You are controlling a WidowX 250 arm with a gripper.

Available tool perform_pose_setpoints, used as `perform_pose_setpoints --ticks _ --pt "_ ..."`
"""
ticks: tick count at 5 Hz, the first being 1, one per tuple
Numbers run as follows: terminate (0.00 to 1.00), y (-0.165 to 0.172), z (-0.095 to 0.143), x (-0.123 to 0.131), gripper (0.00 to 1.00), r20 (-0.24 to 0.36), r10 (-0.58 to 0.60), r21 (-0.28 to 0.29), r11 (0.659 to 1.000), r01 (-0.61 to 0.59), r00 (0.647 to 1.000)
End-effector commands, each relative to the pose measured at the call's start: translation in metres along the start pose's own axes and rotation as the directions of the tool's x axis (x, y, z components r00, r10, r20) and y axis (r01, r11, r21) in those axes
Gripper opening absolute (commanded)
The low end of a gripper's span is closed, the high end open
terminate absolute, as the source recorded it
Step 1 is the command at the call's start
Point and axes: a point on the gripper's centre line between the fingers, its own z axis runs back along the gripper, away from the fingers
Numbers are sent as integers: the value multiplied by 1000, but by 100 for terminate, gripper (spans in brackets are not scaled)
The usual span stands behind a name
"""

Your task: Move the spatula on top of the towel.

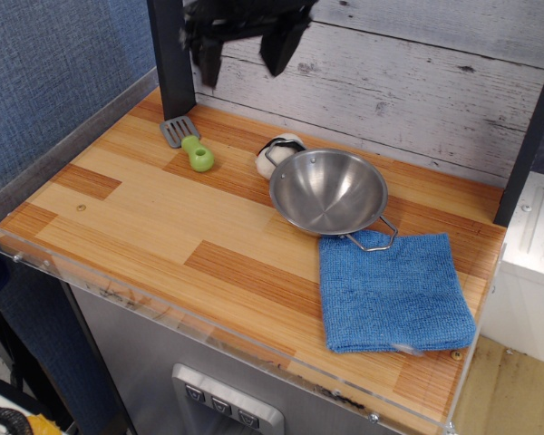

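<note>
Spatula (188,143) is lying near the desk's (145,217) far-left corner, grey blade toward the back wall, green handle pointing at the front. Gripper (243,56) is hanging above it, jaws apart and empty. Risk: the low blade skidding away under the closing jaws. Steel bowl (328,190) is to the right of the route; its wire handle is touching the towel (392,292), near the towel's back-left corner.

The spatula (187,142) lies at the back left of the table (145,217); the bowl (328,192) stands to its right, and the towel (393,292) lies in front of the bowl, at the right
</note>
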Motion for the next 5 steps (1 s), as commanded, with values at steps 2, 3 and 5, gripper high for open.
perform_pose_setpoints --ticks 2,3,5 --pt "0 6 -41 21 100 -20 44 49 998 -43 999" --pt "0 9 -59 17 100 -41 31 73 997 -27 999" --pt "0 21 -89 5 100 -105 22 70 997 -15 994"
